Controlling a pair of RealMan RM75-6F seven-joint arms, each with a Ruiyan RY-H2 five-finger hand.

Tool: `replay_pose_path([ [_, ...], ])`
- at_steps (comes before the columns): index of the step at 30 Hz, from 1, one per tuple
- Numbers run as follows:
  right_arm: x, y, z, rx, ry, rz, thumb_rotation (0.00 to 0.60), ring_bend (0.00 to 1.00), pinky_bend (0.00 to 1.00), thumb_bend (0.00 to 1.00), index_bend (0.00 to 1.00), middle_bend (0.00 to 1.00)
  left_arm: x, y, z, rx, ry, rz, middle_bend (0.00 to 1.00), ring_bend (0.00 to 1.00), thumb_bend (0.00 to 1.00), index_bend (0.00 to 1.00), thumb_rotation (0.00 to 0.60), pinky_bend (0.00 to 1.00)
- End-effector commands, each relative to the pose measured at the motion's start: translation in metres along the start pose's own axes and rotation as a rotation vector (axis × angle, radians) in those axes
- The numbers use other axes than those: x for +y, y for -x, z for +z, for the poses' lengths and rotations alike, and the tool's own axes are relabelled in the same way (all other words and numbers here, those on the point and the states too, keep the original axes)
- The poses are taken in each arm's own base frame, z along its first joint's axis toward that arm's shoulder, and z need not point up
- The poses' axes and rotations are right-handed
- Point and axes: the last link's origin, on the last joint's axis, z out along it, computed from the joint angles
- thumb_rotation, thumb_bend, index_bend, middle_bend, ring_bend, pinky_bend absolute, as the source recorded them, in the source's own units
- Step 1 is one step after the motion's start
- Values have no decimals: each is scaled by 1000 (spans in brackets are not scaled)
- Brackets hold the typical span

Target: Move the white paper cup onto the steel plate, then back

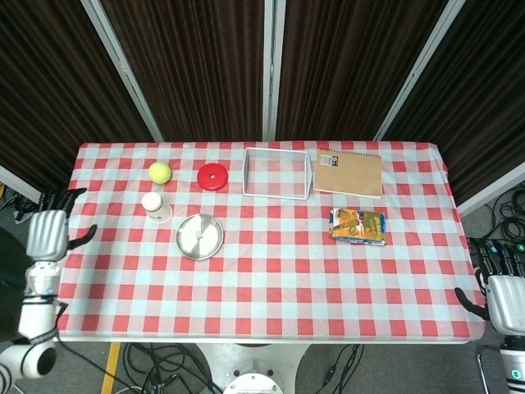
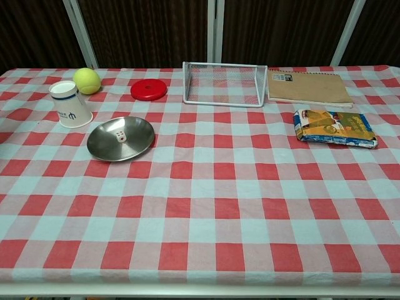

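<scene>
Your table (image 1: 262, 271) wears a red-and-white checked cloth, and everything sits directly on it. Take the steel plate (image 1: 199, 236) as landmark: the white paper cup (image 1: 153, 205) stands upside down just to its left and behind; the yellow ball (image 1: 159, 171) lies behind that cup. A red disc (image 1: 212, 176) sits behind the plate, the wire rack (image 1: 276, 173) further right, then the notebook (image 1: 349, 172) — a snack packet (image 1: 358, 226) lies well right of the plate.
</scene>
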Motion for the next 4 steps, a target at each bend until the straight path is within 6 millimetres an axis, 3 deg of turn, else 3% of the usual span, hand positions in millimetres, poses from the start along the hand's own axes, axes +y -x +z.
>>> replay_pose_path([
  [1, -4, 2, 1, -4, -43, 36, 600, 0, 12, 157, 29, 120, -18, -20, -65, -63, -51, 86, 231, 111, 251, 204, 600, 53],
  [4, -5, 3, 1, -8, -58, 36, 600, 0, 12, 157, 29, 120, -19, -26, -95, -105, -103, 85, 231, 112, 251, 204, 600, 53],
])
